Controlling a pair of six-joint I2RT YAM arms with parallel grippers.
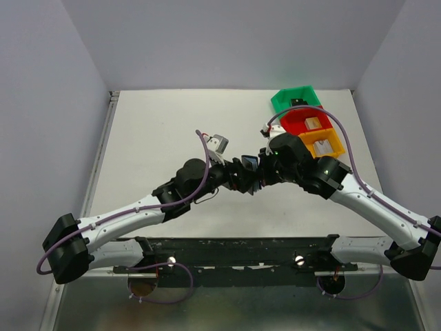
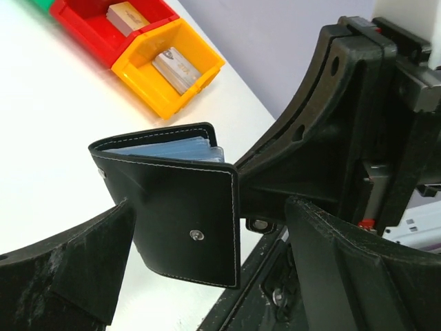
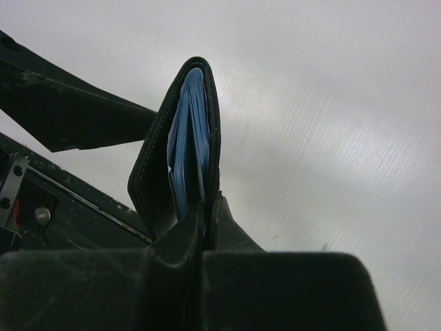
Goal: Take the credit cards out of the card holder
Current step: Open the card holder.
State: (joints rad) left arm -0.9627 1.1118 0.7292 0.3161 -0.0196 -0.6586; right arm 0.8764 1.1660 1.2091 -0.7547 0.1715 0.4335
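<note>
Nearby, upper left: red bin point(image 2: 77, 26), yellow bin point(image 2: 147, 88); black wallet point(image 2: 180, 207) (blue pockets peeking) clamped in right gripper point(image 3: 205, 222), left gripper point(image 2: 210, 227) wide.

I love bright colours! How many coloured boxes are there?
3, in a row at the far right: the green bin farthest back, the red bin in the middle, the orange bin in front. None seem hidden.

- White table point(image 1: 151, 131), pale walls on three sides
- Green bin point(image 1: 282, 102), red bin point(image 1: 293, 123), orange bin point(image 1: 334, 146): a touching row at its far right
</note>
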